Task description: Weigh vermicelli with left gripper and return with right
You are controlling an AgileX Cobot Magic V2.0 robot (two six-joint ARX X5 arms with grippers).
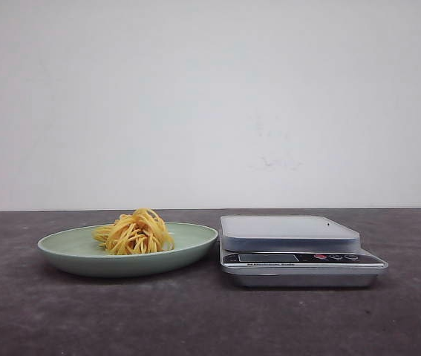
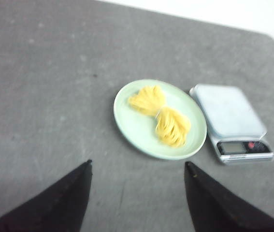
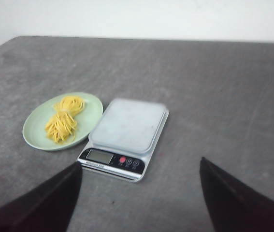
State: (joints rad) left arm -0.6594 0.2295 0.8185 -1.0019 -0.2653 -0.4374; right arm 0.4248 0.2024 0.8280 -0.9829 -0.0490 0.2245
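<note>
On the desk (image 1: 195, 319) ahead of me, the plate (image 1: 69, 248) lies to the left with the vermicelli (image 1: 136, 233) in it. The scale (image 1: 299, 250) sits just beside it on the right, nothing on its platform.

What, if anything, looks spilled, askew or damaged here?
Nothing stands out. One vermicelli bundle lies inside the green plate, none spilled; the scale sits flat beside it, its platform bare.

vermicelli (image 1: 136, 233) yellow-orange | plate (image 1: 76, 256) pale green | scale (image 1: 299, 259) silver (red button) | table (image 1: 195, 319) dark grey
</note>
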